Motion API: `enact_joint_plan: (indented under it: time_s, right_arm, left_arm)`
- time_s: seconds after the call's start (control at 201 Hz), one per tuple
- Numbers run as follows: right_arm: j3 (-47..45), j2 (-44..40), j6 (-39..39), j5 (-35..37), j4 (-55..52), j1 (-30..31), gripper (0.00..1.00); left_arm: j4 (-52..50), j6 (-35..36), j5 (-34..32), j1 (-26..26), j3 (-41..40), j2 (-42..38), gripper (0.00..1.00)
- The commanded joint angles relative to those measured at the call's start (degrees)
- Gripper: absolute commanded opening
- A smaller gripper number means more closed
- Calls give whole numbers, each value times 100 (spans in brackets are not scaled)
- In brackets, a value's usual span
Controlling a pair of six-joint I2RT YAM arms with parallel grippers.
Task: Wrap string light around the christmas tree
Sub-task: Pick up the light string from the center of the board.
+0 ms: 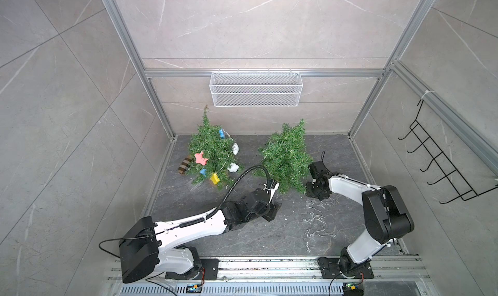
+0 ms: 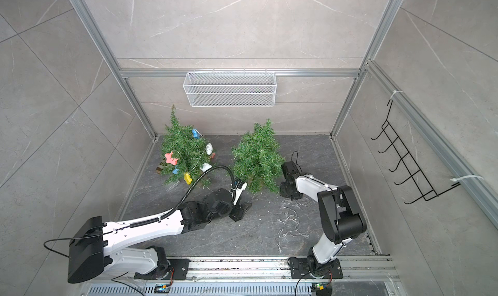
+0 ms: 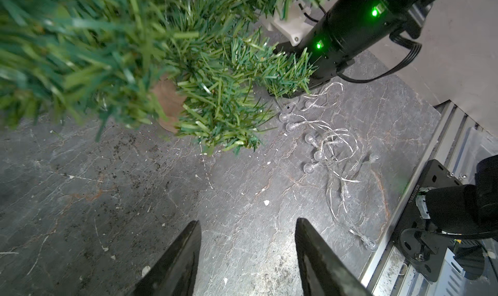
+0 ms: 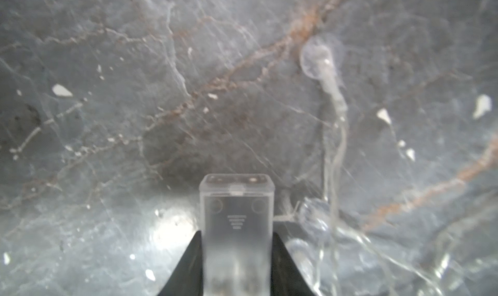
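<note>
The bare green christmas tree [image 1: 285, 154] [image 2: 257, 157] stands right of centre on the dark floor, with its brown pot [image 3: 168, 100] showing under the branches. The clear string light [image 1: 318, 222] [image 2: 291, 222] [image 3: 331, 152] lies loosely tangled on the floor in front of the tree's right side. Low beside the tree's right edge, my right gripper [image 1: 318, 189] [image 4: 237, 234] is shut on the string light's clear battery box [image 4: 237, 208]; a bulb [image 4: 318, 57] lies just beyond. My left gripper [image 1: 272, 211] [image 3: 248, 222] hangs open and holds nothing, over bare floor at the tree's front left.
A decorated tree [image 1: 210, 157] with coloured ornaments stands at the back left. A white wire basket [image 1: 256, 88] hangs on the back rail and a black hook rack [image 1: 444, 168] on the right wall. The arms' mounting rail [image 1: 269, 267] runs along the front edge.
</note>
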Motion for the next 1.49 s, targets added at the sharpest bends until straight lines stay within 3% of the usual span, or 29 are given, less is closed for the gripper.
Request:
enact_joint_plan:
  time_s: [0.0,0.284,0.458,0.672,0.901,1.08,1.149,1.249,1.358,1.488]
  right_arm:
    - [-102,-602,88,-120,-247,-70,26]
    - [409,-3145,-119,-528,-2188,-165,25]
    - [1841,-3914,16,-1899,-3014,-82,25]
    - [2824,-4117,991,-3337,-2497,193,22]
    - [3042,-3964,1584,-3682,-1597,688,22]
    - [2941,-3675,1715,-3547,-1155,1223,24]
    - [2960,-3618,1710,-3493,-1055,1360,24]
    - [2974,-3476,1749,-3524,-865,1480,25]
    - [3095,-3166,1758,-3656,-637,1675,26]
    - [3293,-2809,1735,-3660,-401,1976,27]
  left_arm:
    - [-129,164,-190,19,323,-209,59]
    - [130,517,-135,-270,641,-210,61]
    - [695,751,252,-445,1106,256,65]
    - [3399,313,1446,-428,338,527,72]
    - [3524,843,1293,-426,712,756,70]
    - [3490,1071,1232,-404,1154,1173,65]
    - [3554,1017,1275,-382,1239,1297,60]
    - [3621,733,1202,-197,1174,1204,41]
    - [3617,724,1150,-118,840,691,19]
    - [3016,688,1203,-118,577,-25,5]
